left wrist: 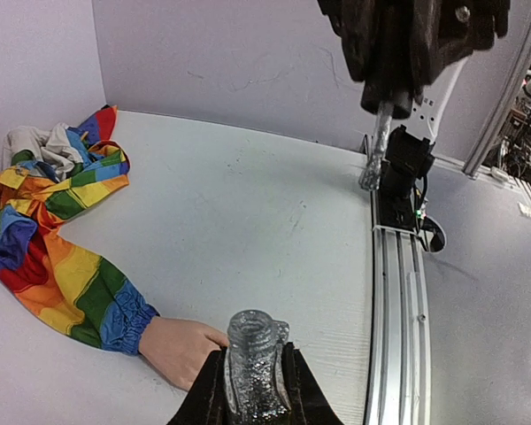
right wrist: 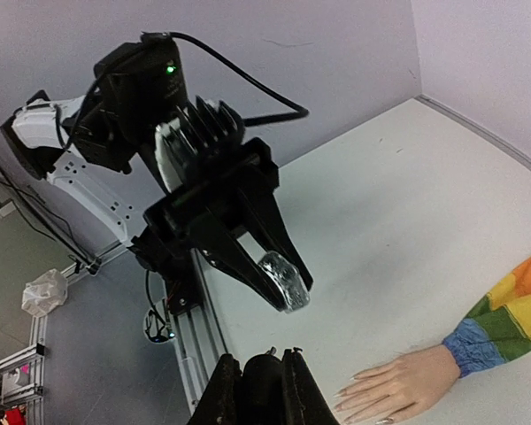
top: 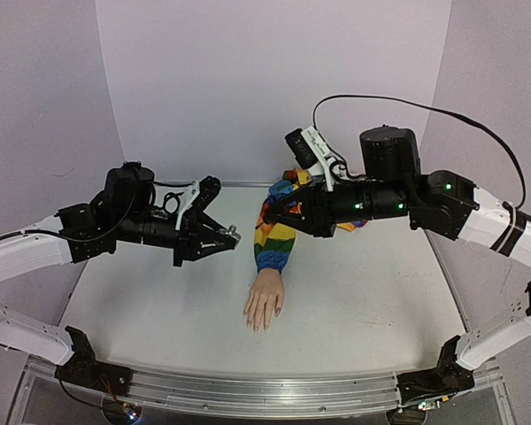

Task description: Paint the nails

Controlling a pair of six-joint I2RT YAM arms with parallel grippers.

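Left jaws: my left gripper [left wrist: 255,386] is pinched tight on a small glittery bottle [left wrist: 257,352], holding it upright in the air above the table [top: 363,301].
Right jaws: my right gripper [right wrist: 258,379] is pressed onto a dark cap [right wrist: 264,361]. In the left wrist view a thin brush wand [left wrist: 377,142] hangs down from it.
Bottle state: the neck is bare and open, so I judge the uncapping done.
Nails: the nails [right wrist: 347,401] are at the fingertips of the mannequin hand [top: 264,304], which lies palm down near the front middle of the table, fingers pointing toward the arm bases.
Sleeve: the rainbow sleeve [top: 276,239] runs from the wrist back toward the rear wall, below my right arm.
Done so far: bottle lifted, cap and brush off. The nails I can make out look pale, with no polish on them that I can tell.
Left to do: all the painting, as I read it. The brush is well apart from the fingers, and I cannot tell whether it carries polish.
Watch for: the nails are tiny, so each stroke will need a slow, careful approach.
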